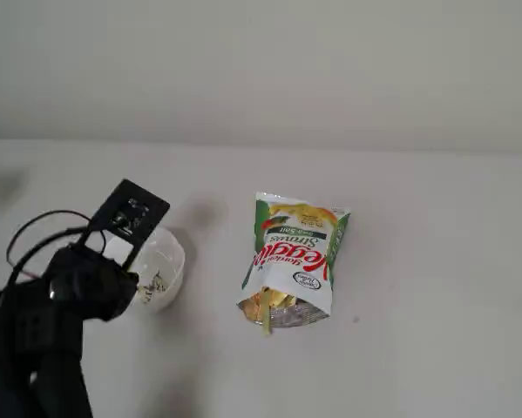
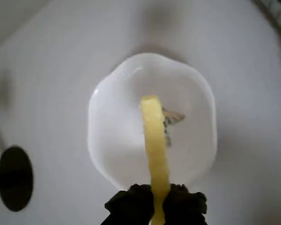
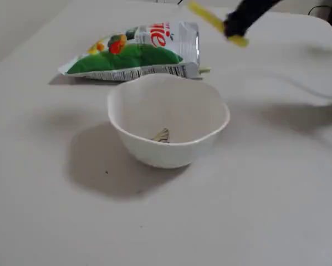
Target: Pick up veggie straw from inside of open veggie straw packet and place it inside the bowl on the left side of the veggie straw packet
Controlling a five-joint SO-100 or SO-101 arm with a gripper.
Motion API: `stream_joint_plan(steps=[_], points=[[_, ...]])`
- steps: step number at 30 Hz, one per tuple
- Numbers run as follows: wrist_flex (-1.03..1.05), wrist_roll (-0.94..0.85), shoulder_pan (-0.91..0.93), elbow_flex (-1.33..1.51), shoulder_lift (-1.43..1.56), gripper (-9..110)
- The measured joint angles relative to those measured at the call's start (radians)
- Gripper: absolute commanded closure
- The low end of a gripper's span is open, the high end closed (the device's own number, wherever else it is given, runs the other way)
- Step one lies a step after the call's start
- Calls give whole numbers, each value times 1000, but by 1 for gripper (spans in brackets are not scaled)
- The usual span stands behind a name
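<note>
One veggie straw [image 2: 154, 145] is clamped between the two dark fingers [image 2: 131, 205] of the pincer [image 2: 155, 206], which is closed tightly on its lower end. The straw is a thin, straight, pale yellow stick, and it is held in the air above the bowl [image 2: 107, 140], pointing over the bowl's middle. The bowl is white, glossy and wavy-rimmed, with a small dark floral mark [image 2: 170, 123] seen inside, beneath the straw's far half. The veggie straw packet [image 1: 294, 259] is laid flat on the pale counter [image 1: 435, 287], well apart from the pincer, its silvery mouth open with more straws [image 1: 269, 306] showing. Nothing is seen between straw and bowl.
</note>
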Motion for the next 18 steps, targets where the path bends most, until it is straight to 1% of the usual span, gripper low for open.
stream_joint_plan(steps=[6,9,10,13,15,16,18], points=[[-91,0,0,-46,-179,101],[-118,0,0,-46,-221,97],[-124,0,0,-46,-227,95],[-150,0,0,-54,-259,81],[-161,0,3,-54,-270,75],[-161,0,6,-54,-273,73],[-161,0,12,-54,-273,74]])
